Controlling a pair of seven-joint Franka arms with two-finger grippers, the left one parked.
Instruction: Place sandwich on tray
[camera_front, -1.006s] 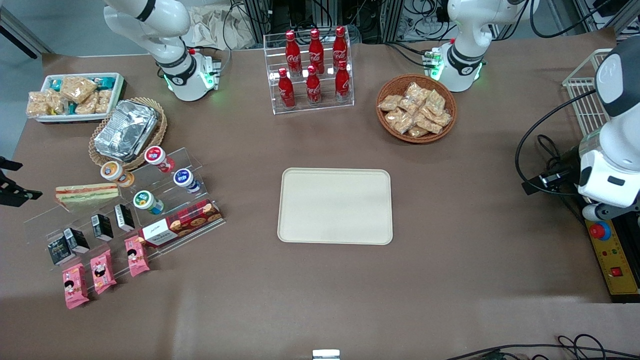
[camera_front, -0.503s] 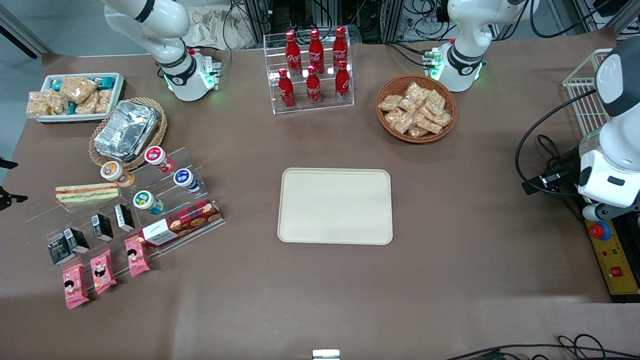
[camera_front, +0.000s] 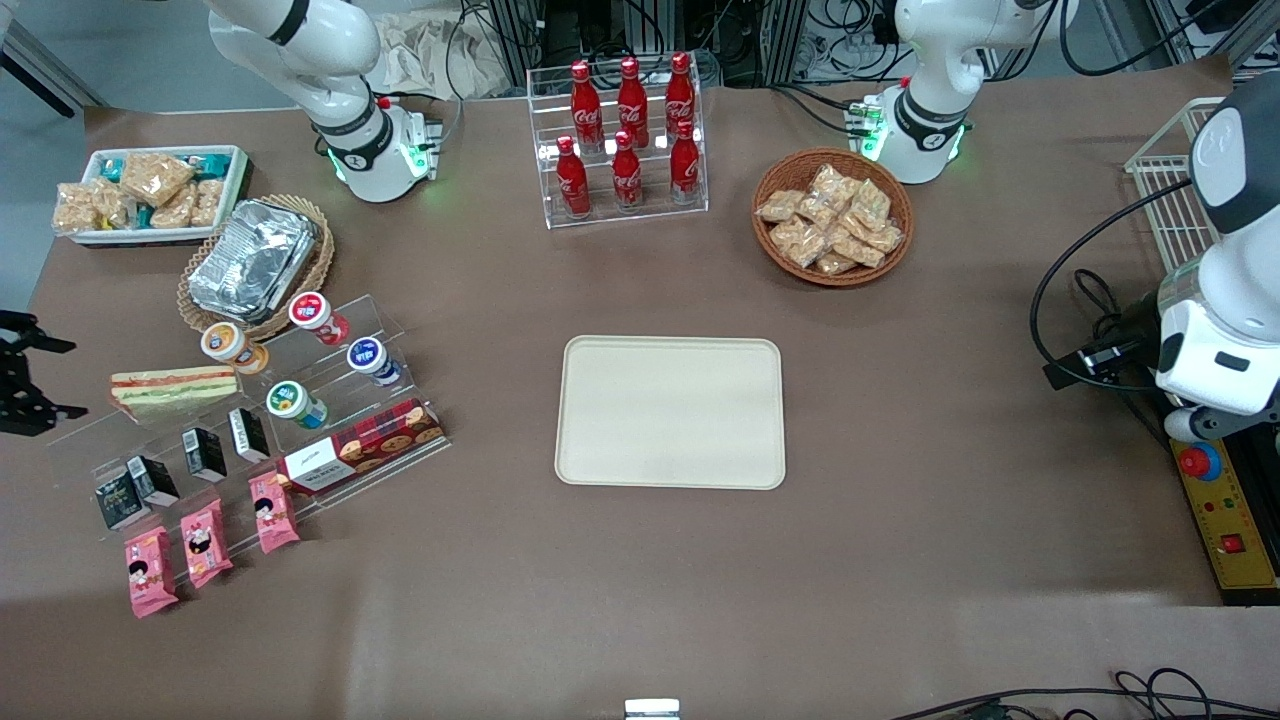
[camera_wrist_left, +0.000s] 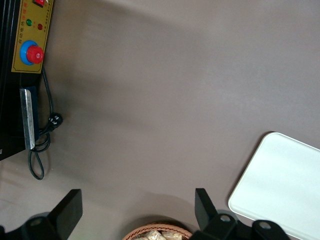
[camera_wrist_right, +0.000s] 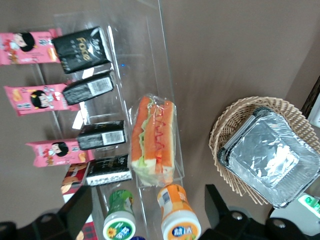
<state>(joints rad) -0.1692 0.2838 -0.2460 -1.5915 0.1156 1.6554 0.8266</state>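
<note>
Black gripper (camera_front: 22, 375), jaws spread, has edged back toward the untouched sandwich (camera_front: 172, 391).

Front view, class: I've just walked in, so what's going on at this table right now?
The right arm's pincer is open at the working arm's end of the table, beside the sandwich, which lies untouched on the clear acrylic stand. The wrist view shows the sandwich between the open fingers, so a grasp looks likely next. The tray sits mid-table with nothing on it.
</note>
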